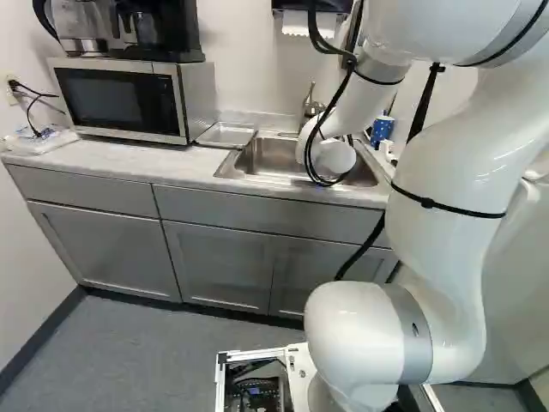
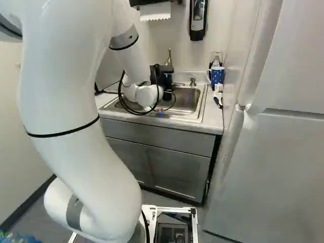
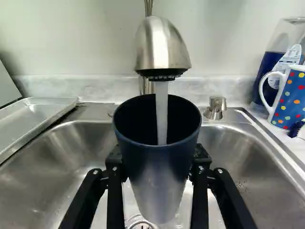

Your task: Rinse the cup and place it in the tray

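Over the sink, in the right base view, the black body of my gripper (image 2: 163,78) shows beyond the white wrist; its fingertips are hidden there. The wrist view has the gripper (image 3: 158,164) shut on a dark blue cup (image 3: 155,176), one finger on each side. The cup's open mouth faces up under the metal faucet (image 3: 162,45), and a stream of water (image 3: 162,114) runs into it. Beside the sink lies a shallow metal tray (image 3: 38,114), also seen next to the microwave in the left base view.
Steel sink walls (image 3: 238,157) surround the gripper on both sides. A dotted blue mug (image 3: 289,98), a clear bottle and a brush stand on the counter across the sink from the tray. The microwave (image 1: 124,99) is beyond the tray. A refrigerator (image 2: 283,167) stands beside the counter.
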Robot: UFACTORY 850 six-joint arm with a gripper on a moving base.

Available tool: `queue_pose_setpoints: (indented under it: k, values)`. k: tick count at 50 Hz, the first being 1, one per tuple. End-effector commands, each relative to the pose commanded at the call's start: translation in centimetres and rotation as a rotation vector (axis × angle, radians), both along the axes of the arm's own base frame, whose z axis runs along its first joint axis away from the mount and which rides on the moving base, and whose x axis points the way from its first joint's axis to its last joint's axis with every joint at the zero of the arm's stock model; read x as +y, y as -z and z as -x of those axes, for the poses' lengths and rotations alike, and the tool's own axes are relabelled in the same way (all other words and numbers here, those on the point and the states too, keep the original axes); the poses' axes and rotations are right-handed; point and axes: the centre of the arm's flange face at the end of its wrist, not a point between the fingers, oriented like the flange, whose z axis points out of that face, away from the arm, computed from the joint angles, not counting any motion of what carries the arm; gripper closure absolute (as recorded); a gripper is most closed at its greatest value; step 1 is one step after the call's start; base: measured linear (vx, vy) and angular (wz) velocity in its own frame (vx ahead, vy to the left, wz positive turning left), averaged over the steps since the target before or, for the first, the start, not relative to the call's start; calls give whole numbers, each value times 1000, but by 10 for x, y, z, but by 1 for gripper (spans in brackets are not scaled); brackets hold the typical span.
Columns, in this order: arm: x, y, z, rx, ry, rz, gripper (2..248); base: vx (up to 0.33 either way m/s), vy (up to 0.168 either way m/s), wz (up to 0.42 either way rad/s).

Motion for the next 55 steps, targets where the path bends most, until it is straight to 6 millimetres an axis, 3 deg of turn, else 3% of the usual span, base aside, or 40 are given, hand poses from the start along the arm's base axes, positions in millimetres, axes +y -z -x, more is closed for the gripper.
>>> queue_pose_setpoints:
  k: [55]
  values:
    - [0, 0, 0, 0, 0, 0, 126, 0, 0, 0]
